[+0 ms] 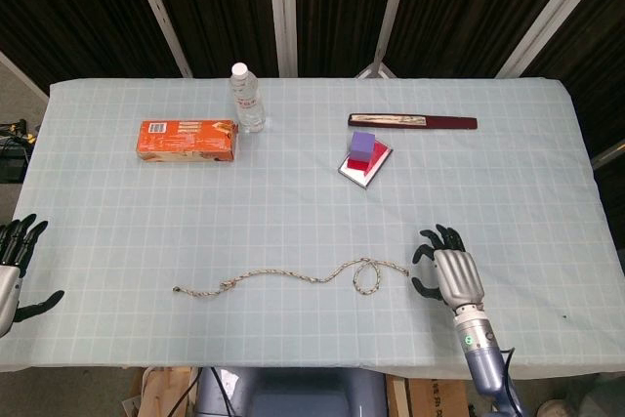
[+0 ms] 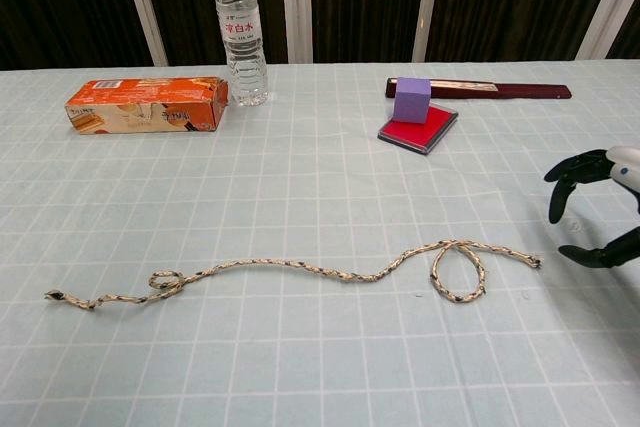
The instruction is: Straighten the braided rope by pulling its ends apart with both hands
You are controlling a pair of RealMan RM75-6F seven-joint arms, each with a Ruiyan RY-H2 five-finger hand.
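Right hand (image 1: 451,273) is seen spread and empty just beside the speckled beige braided rope (image 1: 293,277), which lies looped on the pale checked tablecloth (image 1: 293,202). Only the head view shows the left hand (image 1: 14,271), fingers apart.

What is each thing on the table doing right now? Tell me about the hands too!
rope: lying wavy, loop near its right end, not held
bottle: upright, cap on
orange box: lying flat, looks closed
purple cube: sitting on the red pad
dark case: lying flat
right hand: open, near the rope's right end, not touching
left hand: open, at the table's edge
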